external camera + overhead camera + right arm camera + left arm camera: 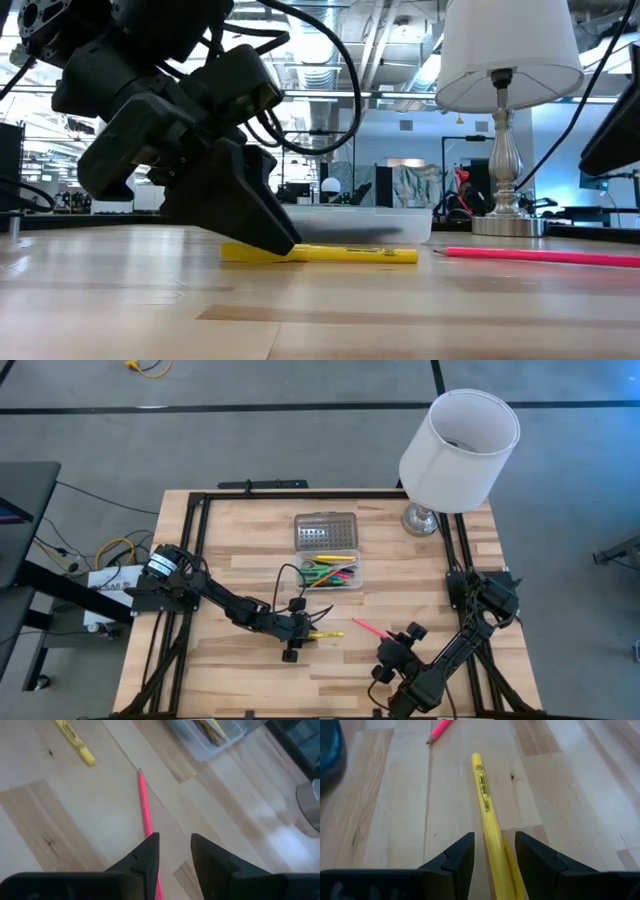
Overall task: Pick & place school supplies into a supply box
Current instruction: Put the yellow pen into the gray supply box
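Observation:
A yellow pen [328,633] lies flat on the wooden table near its middle. My left gripper [494,845] is low over the pen's left end, open, one finger on each side of the pen [485,795]; the low view shows its fingers [275,232] down at the table. A pink pencil [371,628] lies to the right of the pen. My right gripper [175,845] is open at the pencil's near end, and the pencil [145,805] runs in beside one finger. The clear supply box [335,575] holds several pens, and its dotted lid [325,532] lies open behind it.
A lamp with a white shade [458,435] stands on its metal base [422,518] at the table's far right corner. Black frame rails [300,494] run along the table's edges. Bare wood lies in front of and left of the box.

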Tool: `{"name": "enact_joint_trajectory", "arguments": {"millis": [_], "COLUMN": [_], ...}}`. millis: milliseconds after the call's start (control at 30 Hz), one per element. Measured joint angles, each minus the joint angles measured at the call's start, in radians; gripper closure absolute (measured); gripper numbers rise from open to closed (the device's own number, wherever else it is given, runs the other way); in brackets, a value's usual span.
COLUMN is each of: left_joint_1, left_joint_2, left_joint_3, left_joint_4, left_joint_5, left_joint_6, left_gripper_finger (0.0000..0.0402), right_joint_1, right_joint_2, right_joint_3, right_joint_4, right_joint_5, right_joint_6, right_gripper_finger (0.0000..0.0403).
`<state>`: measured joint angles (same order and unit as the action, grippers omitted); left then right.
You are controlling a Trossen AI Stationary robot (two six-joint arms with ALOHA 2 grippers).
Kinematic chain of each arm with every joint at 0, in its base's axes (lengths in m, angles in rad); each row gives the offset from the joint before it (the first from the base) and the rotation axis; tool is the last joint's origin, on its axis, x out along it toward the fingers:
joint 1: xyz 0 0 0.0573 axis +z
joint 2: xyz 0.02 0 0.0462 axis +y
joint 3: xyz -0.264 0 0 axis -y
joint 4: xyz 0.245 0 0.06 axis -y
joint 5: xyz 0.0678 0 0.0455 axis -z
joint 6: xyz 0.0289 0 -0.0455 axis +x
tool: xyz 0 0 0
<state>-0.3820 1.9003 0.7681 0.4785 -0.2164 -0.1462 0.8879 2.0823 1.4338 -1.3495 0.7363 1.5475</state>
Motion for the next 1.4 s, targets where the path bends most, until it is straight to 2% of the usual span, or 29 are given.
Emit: {"name": "enact_joint_trajectory", "arguments": {"millis": [500, 900, 1400], "left_joint_1": [0.001, 0.002, 0.002], "left_joint_2": [-0.001, -0.001, -0.001], "left_joint_3": [0.002, 0.002, 0.001], "left_joint_4": [-0.076, -0.082, -0.079], "left_joint_5": [0.018, 0.019, 0.020], "left_joint_6": [-0.024, -0.020, 0.009], "left_gripper_finger": [0.0265, 0.0317, 0.0319], "right_joint_1": [0.000, 0.001, 0.001], "right_joint_2": [0.000, 0.000, -0.001], "right_joint_3": [0.000, 0.000, 0.000], "right_joint_4": [0.054, 0.076, 0.079], "right_joint_5": [0.002, 0.002, 0.002], "right_joint_6": [-0.001, -0.010, -0.011], "right_gripper_finger": [0.0294, 0.0294, 0.0294]}}
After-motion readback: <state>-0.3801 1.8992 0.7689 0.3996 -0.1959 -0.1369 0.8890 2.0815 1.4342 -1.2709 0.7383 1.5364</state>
